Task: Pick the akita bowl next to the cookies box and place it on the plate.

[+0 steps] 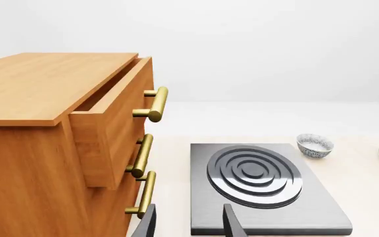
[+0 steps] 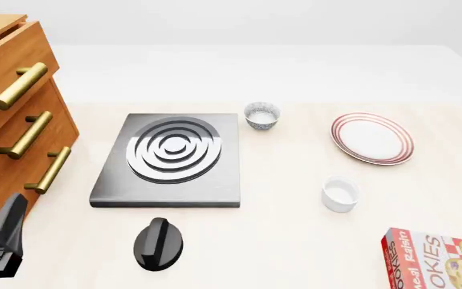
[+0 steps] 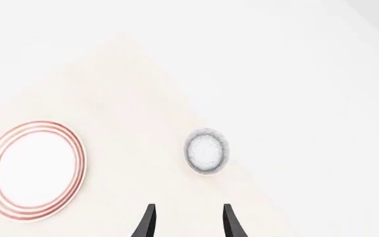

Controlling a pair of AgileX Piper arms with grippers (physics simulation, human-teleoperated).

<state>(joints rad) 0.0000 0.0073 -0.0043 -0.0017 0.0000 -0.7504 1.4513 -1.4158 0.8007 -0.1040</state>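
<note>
The akita bowl [image 3: 206,151], speckled grey outside and pale inside, shows in the right wrist view near the table's edge, ahead of my open right gripper [image 3: 188,223] and apart from it. The plate [image 3: 33,170] with its red rings lies beside the bowl; in the front view the plate [image 2: 372,138] is at mid right. The red cookies box [image 2: 440,259] is cut off at the front right corner. A second speckled bowl [image 2: 261,114] stands by the stove plate, far from the box. My left gripper [image 2: 2,241] is open at the front left, holding nothing. The right gripper is outside the front view.
A wooden cabinet [image 2: 10,114] with brass handles and a slightly open top drawer [image 1: 110,123] fills the left. A grey stove plate [image 2: 171,158] with rings lies mid-table, with a black knob [image 2: 158,243] in front of it. A white ramekin [image 2: 340,193] stands in front of the plate.
</note>
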